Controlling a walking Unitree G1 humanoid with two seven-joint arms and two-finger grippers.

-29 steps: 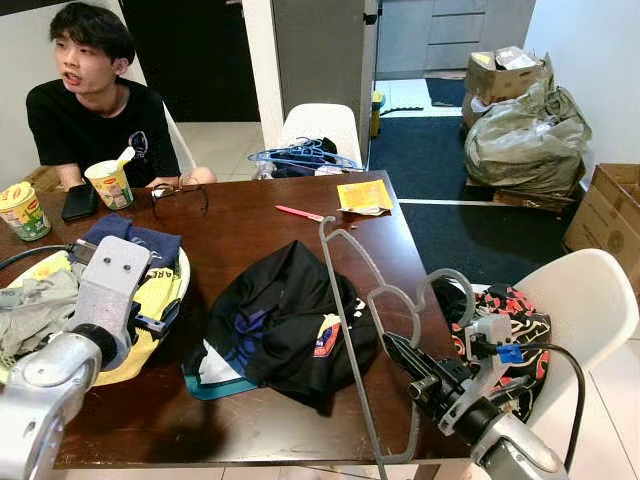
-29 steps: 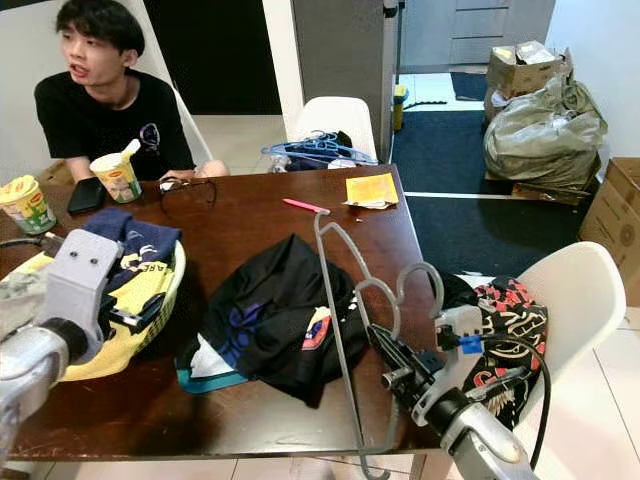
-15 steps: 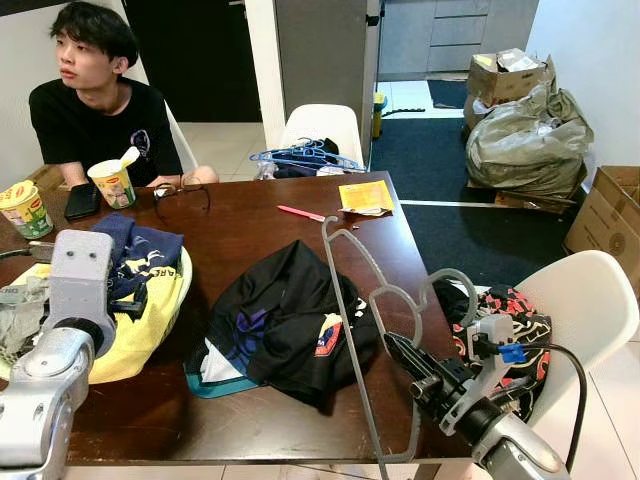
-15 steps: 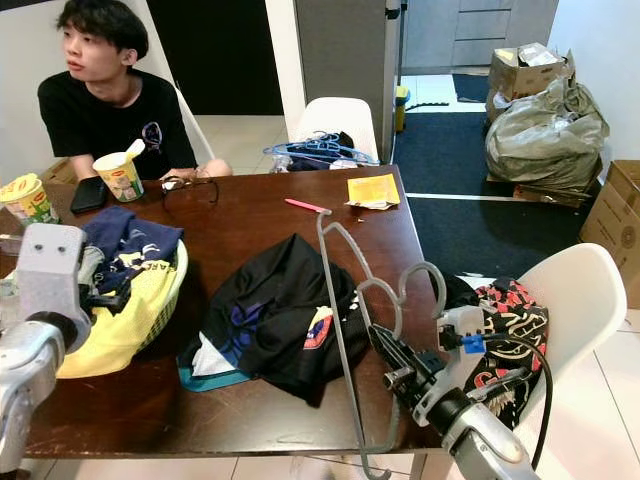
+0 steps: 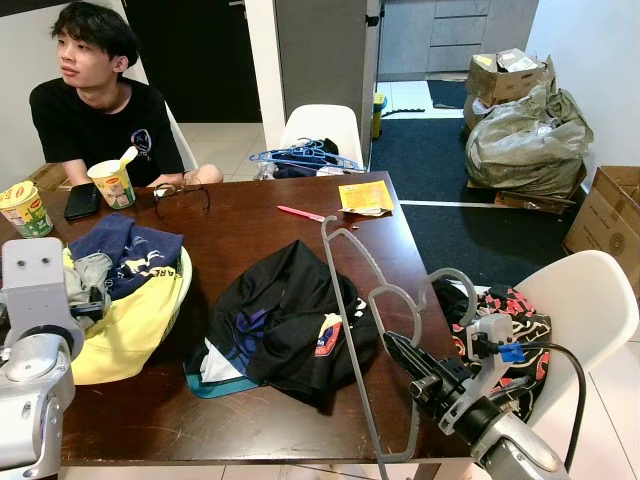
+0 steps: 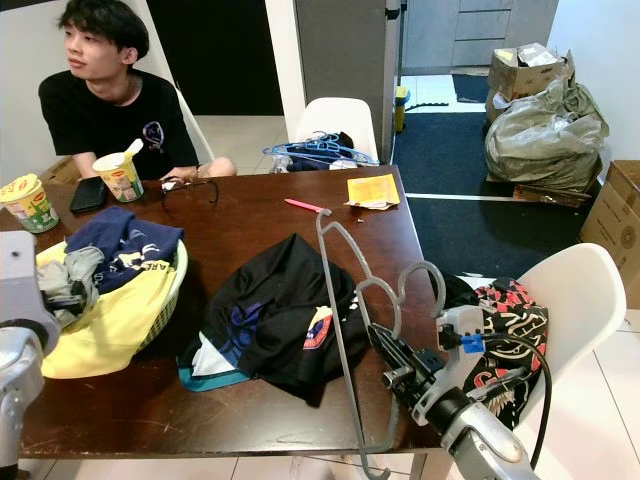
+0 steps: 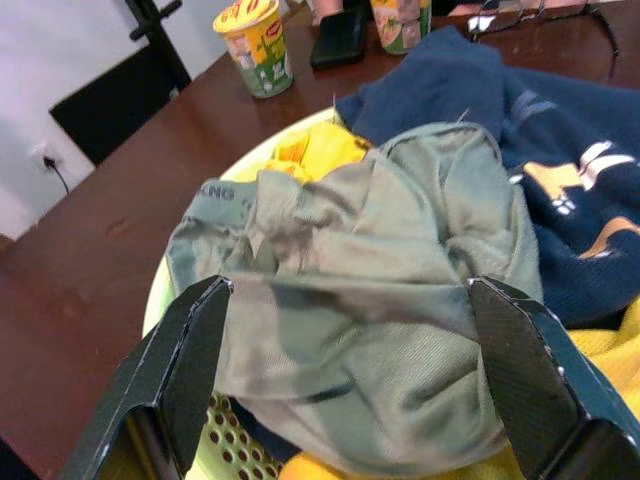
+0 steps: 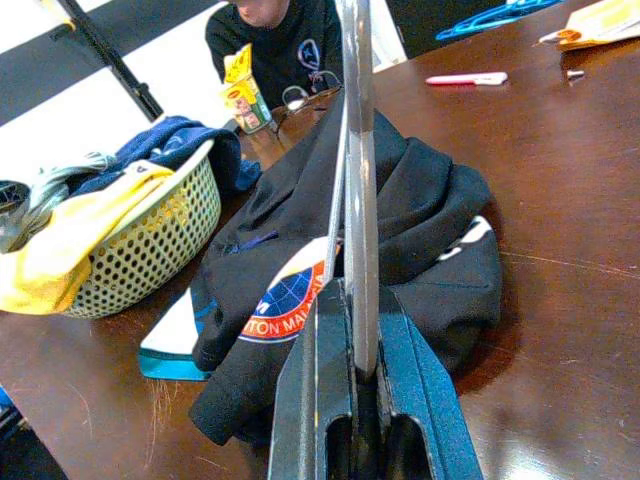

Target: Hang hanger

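My right gripper (image 5: 396,346) is shut on the upper part of a grey plastic hanger (image 5: 339,290), near its hook, holding it upright above the near right corner of the dark wooden table (image 5: 240,225). The right wrist view looks up along the hanger (image 8: 358,200) from between the closed fingers (image 8: 420,400). A black shirt (image 5: 285,320) lies crumpled on the table just left of the hanger. My left gripper (image 7: 347,290) is open, its fingers on either side of a grey-green garment (image 7: 380,260) in the yellow basket (image 5: 172,300). My left arm (image 5: 35,300) stands at the table's near left.
A person (image 5: 95,110) sits at the far left with noodle cups (image 5: 110,182), a phone and glasses. Blue hangers (image 5: 300,157) lie on the far white chair. A white chair (image 5: 590,300) with patterned cloth stands at right. Bags and boxes (image 5: 525,130) sit on the floor beyond.
My left arm has moved to the left, off the middle of the basket. The right gripper and hanger have stayed almost still.
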